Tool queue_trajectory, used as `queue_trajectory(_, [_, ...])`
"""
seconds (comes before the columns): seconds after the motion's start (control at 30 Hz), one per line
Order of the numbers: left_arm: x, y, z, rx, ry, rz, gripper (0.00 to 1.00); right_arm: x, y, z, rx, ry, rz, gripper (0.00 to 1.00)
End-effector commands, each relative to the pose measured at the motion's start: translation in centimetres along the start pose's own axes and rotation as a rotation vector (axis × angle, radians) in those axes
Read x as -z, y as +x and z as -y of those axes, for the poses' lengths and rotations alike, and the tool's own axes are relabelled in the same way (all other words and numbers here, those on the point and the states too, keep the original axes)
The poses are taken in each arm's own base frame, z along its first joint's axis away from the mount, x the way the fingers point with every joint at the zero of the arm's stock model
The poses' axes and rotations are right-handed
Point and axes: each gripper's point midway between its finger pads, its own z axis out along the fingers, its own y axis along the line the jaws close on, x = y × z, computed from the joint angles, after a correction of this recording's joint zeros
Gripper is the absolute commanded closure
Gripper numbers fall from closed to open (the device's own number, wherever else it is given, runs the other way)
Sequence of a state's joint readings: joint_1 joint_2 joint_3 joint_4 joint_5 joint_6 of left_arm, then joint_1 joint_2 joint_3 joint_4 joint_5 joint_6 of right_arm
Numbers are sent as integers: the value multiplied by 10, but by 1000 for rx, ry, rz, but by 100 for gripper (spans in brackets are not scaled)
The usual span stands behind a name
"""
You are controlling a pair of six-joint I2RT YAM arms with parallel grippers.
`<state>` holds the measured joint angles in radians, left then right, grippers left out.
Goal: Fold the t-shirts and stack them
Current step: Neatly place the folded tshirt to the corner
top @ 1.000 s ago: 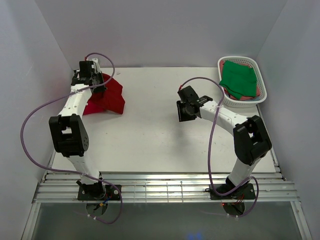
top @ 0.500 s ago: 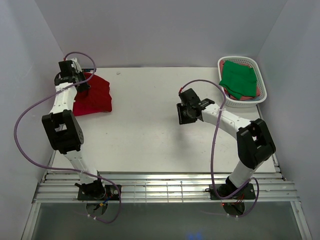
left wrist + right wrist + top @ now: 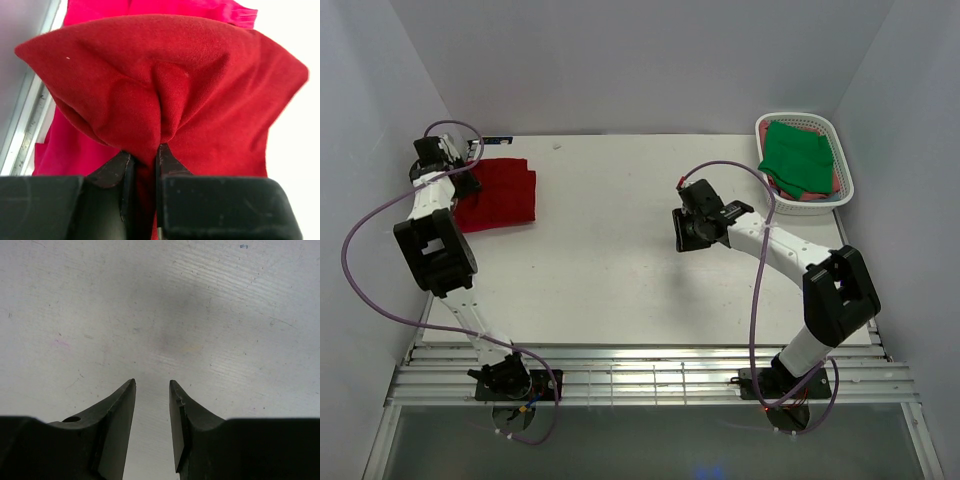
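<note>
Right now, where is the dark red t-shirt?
In the top view, the dark red t-shirt lies at the table's far left corner, its edge pinched between the left fingers, across the table from the white basket.

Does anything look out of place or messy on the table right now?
Nothing spilled or damaged. Only the dark red t-shirt, at the far-left corner of the table, is bunched up where the left end effector pinches it.
</note>
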<state>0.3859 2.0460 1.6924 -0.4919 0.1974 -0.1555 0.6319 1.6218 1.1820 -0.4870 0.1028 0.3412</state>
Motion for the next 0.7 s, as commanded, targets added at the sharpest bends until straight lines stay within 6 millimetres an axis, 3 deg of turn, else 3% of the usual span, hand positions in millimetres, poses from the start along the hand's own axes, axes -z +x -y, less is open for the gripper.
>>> queue_trajectory(0.0, [-2, -33, -6, 19, 15, 84, 100, 13, -7, -9, -6, -30, 40, 61])
queue_trajectory(0.17, [-20, -34, -24, 57, -46, 87, 100, 19, -8, -11, 4, -25, 44, 61])
queue_trajectory(0.2, [-21, -37, -29, 68, -72, 95, 96, 21, -9, -11, 2, -22, 45, 61])
queue_trajectory(0.27, [-23, -37, -47, 111, -176, 105, 64, 25, -11, -11, 3, -16, 54, 60])
queue_trajectory(0.37, [-6, -50, -64, 148, -299, 161, 28, 33, -18, -9, 8, -3, 82, 60])
queue_trajectory(0.4, [0, -56, -64, 151, -309, 180, 24, 36, -21, -8, 10, 2, 92, 60])
queue_trajectory(0.43, [9, -66, -65, 154, -326, 209, 2, 42, -26, -9, 12, 3, 110, 60])
queue_trajectory(0.57, [64, -111, -42, 155, -291, 342, 2, 56, -43, -7, 22, 21, 167, 60])
queue_trajectory(0.63, [80, -119, -27, 149, -258, 367, 2, 61, -48, -6, 26, 27, 188, 60])
queue_trajectory(0.67, [86, -120, -10, 136, -224, 371, 2, 65, -53, -7, 24, 27, 201, 60])
